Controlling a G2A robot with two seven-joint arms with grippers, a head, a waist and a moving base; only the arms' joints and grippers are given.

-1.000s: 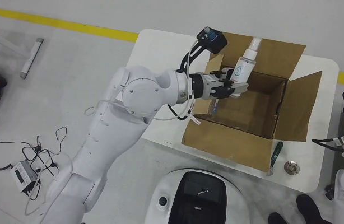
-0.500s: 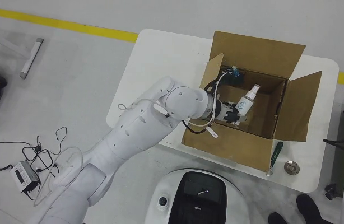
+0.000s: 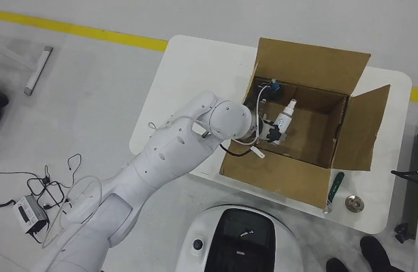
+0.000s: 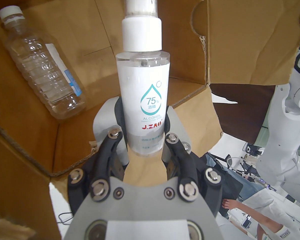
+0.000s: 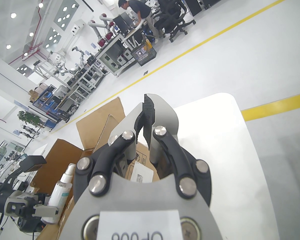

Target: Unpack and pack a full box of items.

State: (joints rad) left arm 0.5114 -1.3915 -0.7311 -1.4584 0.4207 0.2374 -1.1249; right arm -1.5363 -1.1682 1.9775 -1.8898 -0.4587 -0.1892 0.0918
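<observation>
Grips the spray bottle (image 4: 142, 88) in the clamped left gripper (image 4: 142, 126), low inside the box (image 3: 277, 175), beside a water bottle (image 4: 42, 68). Carries nothing in the closed right gripper (image 5: 146, 118). Likely leaves the green tool (image 3: 335, 187) and metal disc (image 3: 354, 202), at five o'clock of the box, to pack.

White glossy arm (image 3: 175, 146), grey end effector (image 4: 144, 123) with black linkages (image 4: 107, 156) and silver screws (image 4: 187, 188).

droplet-sign label on spray bottle (image 4: 142, 96), label on water bottle (image 4: 42, 68), tag on right gripper (image 5: 145, 109)
</observation>
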